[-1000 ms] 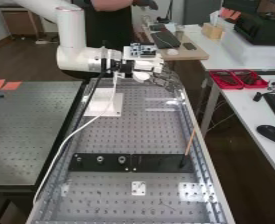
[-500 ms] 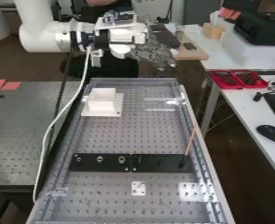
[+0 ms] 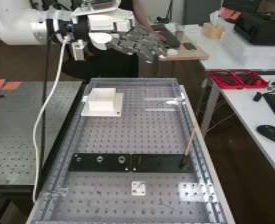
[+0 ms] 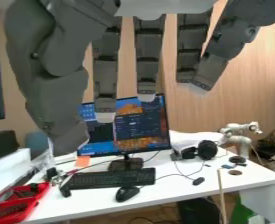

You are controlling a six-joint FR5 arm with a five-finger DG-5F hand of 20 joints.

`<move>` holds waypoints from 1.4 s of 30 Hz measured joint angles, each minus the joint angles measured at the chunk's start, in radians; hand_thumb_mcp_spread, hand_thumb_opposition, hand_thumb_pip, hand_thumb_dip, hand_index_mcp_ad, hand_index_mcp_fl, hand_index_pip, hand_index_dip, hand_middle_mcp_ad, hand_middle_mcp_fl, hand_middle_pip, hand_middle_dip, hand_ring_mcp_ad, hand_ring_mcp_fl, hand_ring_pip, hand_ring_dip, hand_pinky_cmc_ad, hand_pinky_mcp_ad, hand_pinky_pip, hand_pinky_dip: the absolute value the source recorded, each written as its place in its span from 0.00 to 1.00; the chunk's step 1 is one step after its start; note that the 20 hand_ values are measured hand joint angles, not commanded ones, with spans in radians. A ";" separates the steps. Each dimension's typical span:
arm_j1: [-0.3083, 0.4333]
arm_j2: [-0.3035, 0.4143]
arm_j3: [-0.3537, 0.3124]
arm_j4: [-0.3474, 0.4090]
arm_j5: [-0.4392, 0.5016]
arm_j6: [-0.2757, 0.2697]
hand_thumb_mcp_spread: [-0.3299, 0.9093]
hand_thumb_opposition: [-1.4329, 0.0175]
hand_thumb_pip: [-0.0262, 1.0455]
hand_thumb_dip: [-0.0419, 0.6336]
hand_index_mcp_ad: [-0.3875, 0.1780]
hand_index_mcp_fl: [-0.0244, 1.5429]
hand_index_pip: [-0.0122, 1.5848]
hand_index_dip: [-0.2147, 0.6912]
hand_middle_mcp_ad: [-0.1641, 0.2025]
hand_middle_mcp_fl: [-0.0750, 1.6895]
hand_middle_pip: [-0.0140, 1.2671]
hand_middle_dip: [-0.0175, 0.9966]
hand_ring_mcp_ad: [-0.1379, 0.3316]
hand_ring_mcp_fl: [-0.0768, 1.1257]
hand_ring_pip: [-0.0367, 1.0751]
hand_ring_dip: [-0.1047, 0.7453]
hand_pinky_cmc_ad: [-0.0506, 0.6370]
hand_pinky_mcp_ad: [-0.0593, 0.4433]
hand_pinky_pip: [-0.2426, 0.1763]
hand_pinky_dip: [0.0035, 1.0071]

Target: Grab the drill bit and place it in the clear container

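One dark grey mechanical hand (image 3: pixel 139 45), wide and empty, hangs high above the perforated metal surface (image 3: pixel 121 134); you are probably done placing, now drawing back with no descent next.

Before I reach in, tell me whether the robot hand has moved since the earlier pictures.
Yes: the robot hand has moved up and left in the high view, from overlapping the bench's far edge to sitting above it.
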 joint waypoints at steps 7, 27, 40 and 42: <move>-0.021 0.014 0.024 -0.062 0.011 -0.007 0.61 0.44 0.49 0.46 0.36 0.30 0.38 0.46 0.59 0.25 0.11 0.58 0.69 0.21 0.13 0.69 0.70 0.51 0.47 0.80; -0.038 0.017 0.049 -0.096 0.011 -0.013 0.61 0.43 0.45 0.46 0.39 0.31 0.35 0.48 0.59 0.25 0.11 0.58 0.69 0.21 0.13 0.69 0.70 0.51 0.47 0.84; -0.043 0.019 0.053 -0.093 0.012 -0.021 0.61 0.44 0.44 0.45 0.39 0.31 0.34 0.48 0.59 0.25 0.11 0.58 0.69 0.21 0.13 0.69 0.70 0.51 0.48 0.84; -0.042 0.019 0.053 -0.094 0.013 -0.021 0.61 0.44 0.44 0.45 0.39 0.31 0.34 0.48 0.59 0.25 0.11 0.58 0.69 0.21 0.13 0.69 0.70 0.51 0.47 0.84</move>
